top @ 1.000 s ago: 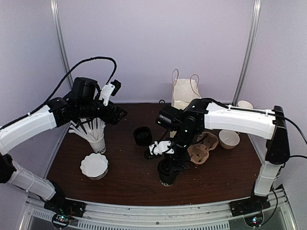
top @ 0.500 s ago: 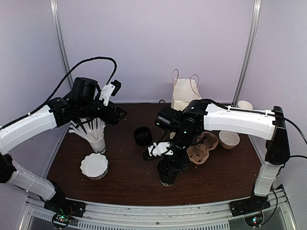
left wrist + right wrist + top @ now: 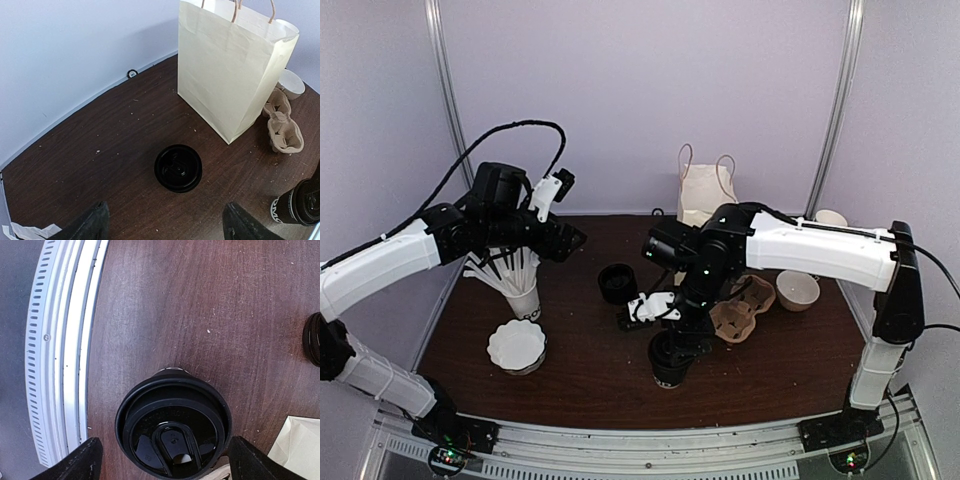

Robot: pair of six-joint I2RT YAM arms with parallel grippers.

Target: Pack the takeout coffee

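Note:
The takeout coffee (image 3: 667, 362), a dark paper cup with a black domed lid (image 3: 173, 432), stands near the table's front edge. My right gripper (image 3: 674, 338) hangs straight above it. In the right wrist view the right gripper (image 3: 166, 452) is open, with one finger (image 3: 85, 460) on each side of the lid and a small gap on the left. The cup also shows at the lower right of the left wrist view (image 3: 299, 204). My left gripper (image 3: 570, 240) is open and empty, high over the table's back left, its fingers (image 3: 95, 222) wide apart. The paper bag (image 3: 705, 198) stands upright at the back.
A short black lidded object (image 3: 617, 283) sits mid-table, under my left wrist camera (image 3: 178, 168). A white cup of straws (image 3: 523, 292) and a stack of white fluted cups (image 3: 516, 346) stand on the left. A cardboard cup carrier (image 3: 745, 306) and a white bowl (image 3: 797, 290) lie right of the cup.
My right wrist has shifted slightly over the cup, which stays in place. The left arm has not moved.

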